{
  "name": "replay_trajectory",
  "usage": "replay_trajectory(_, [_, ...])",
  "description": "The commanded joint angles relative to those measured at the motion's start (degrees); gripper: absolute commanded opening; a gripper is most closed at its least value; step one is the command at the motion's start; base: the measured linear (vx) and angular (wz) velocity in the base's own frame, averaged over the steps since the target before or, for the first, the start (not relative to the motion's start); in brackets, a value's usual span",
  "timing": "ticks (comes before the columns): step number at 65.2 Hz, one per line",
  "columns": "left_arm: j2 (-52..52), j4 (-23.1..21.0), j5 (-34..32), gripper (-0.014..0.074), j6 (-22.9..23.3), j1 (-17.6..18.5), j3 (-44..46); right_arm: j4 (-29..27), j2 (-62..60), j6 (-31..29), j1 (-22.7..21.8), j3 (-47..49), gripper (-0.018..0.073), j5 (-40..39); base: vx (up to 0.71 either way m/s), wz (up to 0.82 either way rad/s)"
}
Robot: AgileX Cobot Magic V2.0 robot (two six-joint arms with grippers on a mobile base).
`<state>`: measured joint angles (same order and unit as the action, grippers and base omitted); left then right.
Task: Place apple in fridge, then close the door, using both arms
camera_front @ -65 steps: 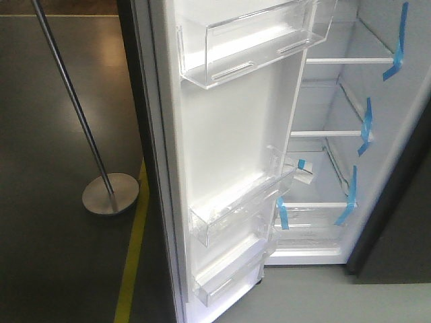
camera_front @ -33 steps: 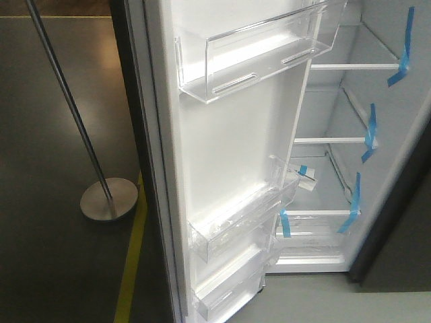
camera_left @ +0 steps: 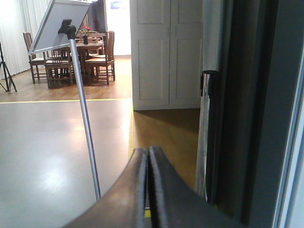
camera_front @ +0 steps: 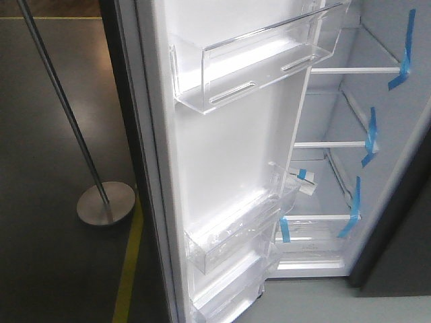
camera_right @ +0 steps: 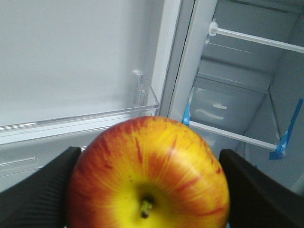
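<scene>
Where the front view looks down, the door (camera_front: 222,155) stands open, with white lining and clear bins (camera_front: 256,60). Right of the door is the fridge (camera_front: 330,108) interior, its shelves (camera_front: 350,70) marked with blue tape (camera_front: 369,138). Left of the door, a metal stand (camera_front: 104,202) rests on a dark floor (camera_front: 47,269) by a yellow line (camera_front: 128,269).

Left wrist view: the left end effector (camera_left: 148,151) is closed, fingers pressed together, just left of the door's dark outer side.

Right wrist view: the right end effector (camera_right: 148,194) grips the apple (camera_right: 148,161) before the door's lining, outside the shelves.
</scene>
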<state>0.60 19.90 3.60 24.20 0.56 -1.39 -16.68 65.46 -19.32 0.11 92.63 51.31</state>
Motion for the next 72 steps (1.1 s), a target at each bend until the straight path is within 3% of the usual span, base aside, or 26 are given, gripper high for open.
replay_trajectory(1, [0.9,0.0,-3.6,-0.0007,0.2,-0.1,1.0,-1.0,-0.9,-0.5,-0.2,1.3,0.0104,-5.1,0.03,-0.01])
replay_trajectory(72, [0.9,0.0,-3.6,-0.0007,0.2,-0.1,1.0,-1.0,-0.9,-0.5,-0.2,1.3,0.0104,-5.1,0.02,-0.02])
